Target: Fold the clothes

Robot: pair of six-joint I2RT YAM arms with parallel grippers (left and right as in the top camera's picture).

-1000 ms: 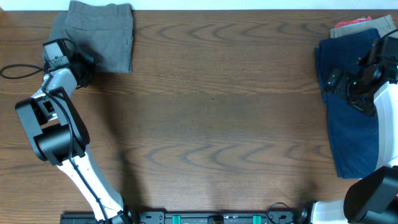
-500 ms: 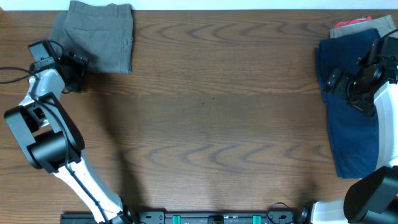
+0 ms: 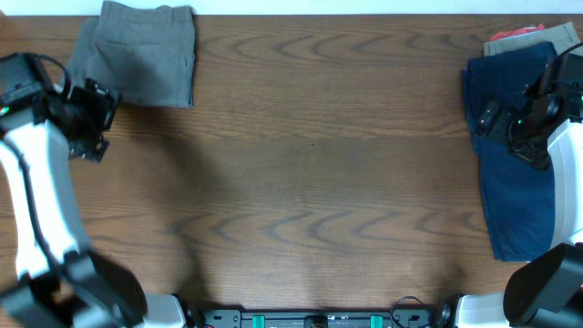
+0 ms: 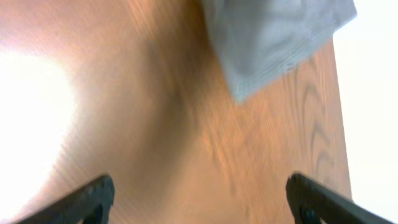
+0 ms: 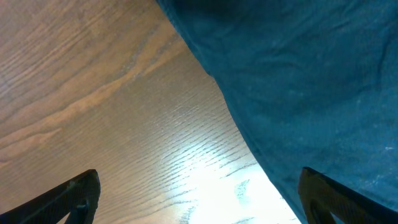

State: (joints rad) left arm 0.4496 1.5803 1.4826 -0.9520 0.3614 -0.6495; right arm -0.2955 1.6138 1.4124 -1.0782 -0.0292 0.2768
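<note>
A folded grey-khaki pair of shorts [image 3: 141, 55] lies at the table's far left corner; in the left wrist view the grey shorts [image 4: 273, 37] are blurred, ahead of the fingers. My left gripper [image 3: 96, 123] [image 4: 199, 205] hangs open just below and left of them, with only bare wood between its fingers [image 4: 87, 199]. At the right edge a navy blue pair [image 3: 515, 200] [image 5: 298, 81] lies spread out. My right gripper [image 3: 492, 123] [image 5: 199, 205] hovers open over its left border, holding nothing.
Coral-red and tan clothes [image 3: 519, 36] peek out from under the navy pair at the far right corner. The wooden table [image 3: 310, 182] stretches between the two arms. A black cable [image 3: 23, 105] trails off the left edge.
My left gripper has opened, let go of the grey shorts and drawn back leftward and toward the front. The grey shorts stay folded in place. The right arm has not moved.
</note>
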